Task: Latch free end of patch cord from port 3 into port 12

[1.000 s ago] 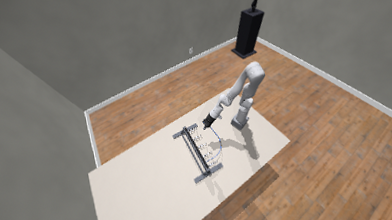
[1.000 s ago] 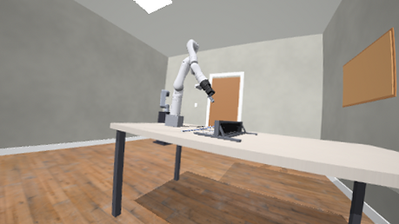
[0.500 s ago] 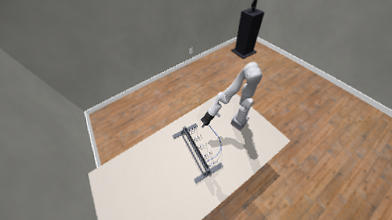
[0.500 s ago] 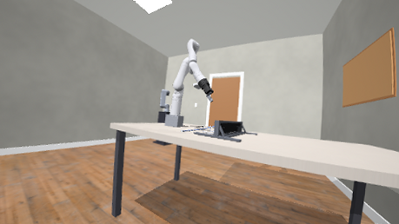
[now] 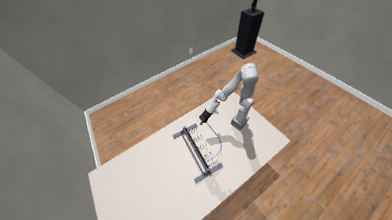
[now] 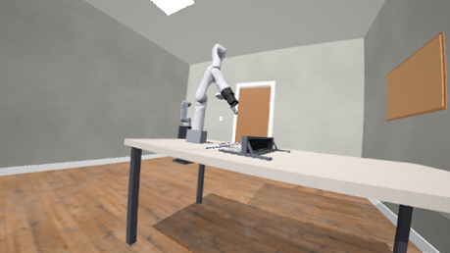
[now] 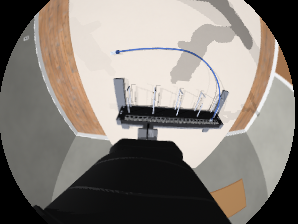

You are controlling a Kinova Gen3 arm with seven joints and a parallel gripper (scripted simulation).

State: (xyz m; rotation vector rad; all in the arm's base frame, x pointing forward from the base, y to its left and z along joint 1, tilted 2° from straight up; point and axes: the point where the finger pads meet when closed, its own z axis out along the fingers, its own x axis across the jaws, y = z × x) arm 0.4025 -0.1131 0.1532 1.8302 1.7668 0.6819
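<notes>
The dark rack (image 5: 196, 151) (image 6: 245, 146) (image 7: 120, 95) stands on the table on two long feet. The blue patch cord (image 5: 220, 139) (image 7: 200, 56) runs from the panel's right end in the wrist view and curves over the table. Its free plug (image 7: 117, 52) lies on the table at upper left in the wrist view, away from the jacks. The port numbers are too small to read. My gripper (image 5: 201, 122) (image 6: 236, 112) (image 7: 148, 128) is shut and empty. It is high above the table; in the wrist view its fingertips show just below the panel's lower edge.
The pale table (image 5: 138, 199) (image 6: 348, 172) carries the rack and the arm's base (image 5: 239, 122) (image 6: 196, 136). Several thin, pale wire-like guides (image 7: 155, 97) stick out from the rack on the cord's side. Dark pedestals stand on the floor beyond the table.
</notes>
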